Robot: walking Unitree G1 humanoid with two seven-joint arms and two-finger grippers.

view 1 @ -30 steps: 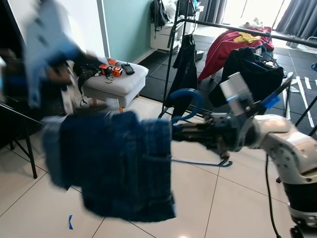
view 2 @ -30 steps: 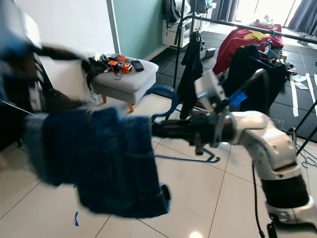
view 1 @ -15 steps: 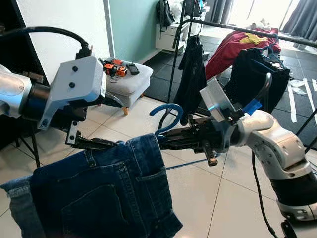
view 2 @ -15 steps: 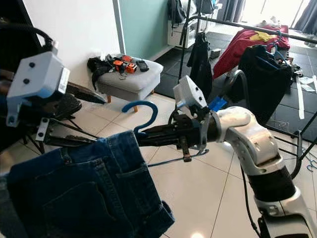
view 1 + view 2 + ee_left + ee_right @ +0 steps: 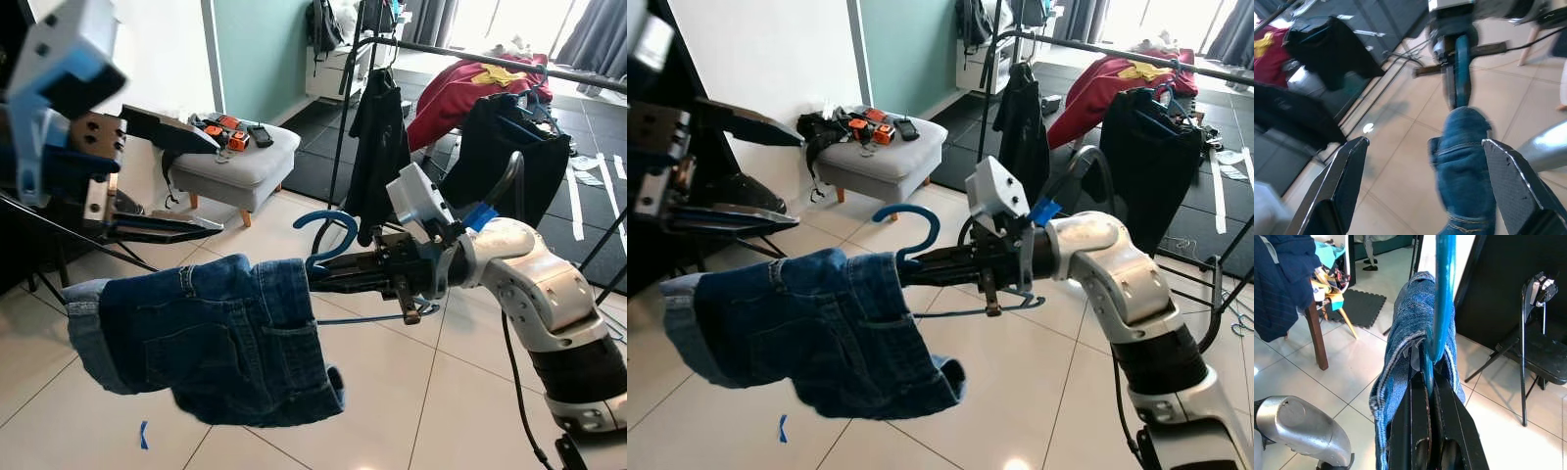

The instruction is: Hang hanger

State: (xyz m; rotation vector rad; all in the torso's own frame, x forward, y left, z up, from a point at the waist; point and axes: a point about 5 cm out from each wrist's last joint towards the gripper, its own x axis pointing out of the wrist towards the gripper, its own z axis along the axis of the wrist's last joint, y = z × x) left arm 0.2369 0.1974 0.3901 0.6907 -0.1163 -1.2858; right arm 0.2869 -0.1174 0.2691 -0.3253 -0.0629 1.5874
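The right arm reaches straight out across the body at chest height, and the right gripper (image 5: 328,276) has its two black fingers pressed together on the blue hanger (image 5: 330,235), pinching it just below the curved hook, which stands upright above the fingertips. A pair of denim shorts (image 5: 211,338) drapes over the hanger and hangs out to the robot's left, well above the tiled floor (image 5: 411,392). The left arm is raised high on the left side, and the left gripper (image 5: 186,181) is spread wide, one finger up and one lower, both pointing toward the room and touching nothing; it sits above and apart from the shorts. Behind the right arm runs a clothes rail (image 5: 460,54) with a black garment (image 5: 380,147) hanging from it, and a grey stool (image 5: 230,162) stands by the wall with small items on top. From the right wrist, the closed fingers (image 5: 1420,416) grip the hanger's blue stem with denim folded over both sides, and a black folding chair (image 5: 1537,357) stands beyond. From the left wrist, the two open fingers (image 5: 1339,191) frame the shorts end-on, with the right arm's wrist behind them.
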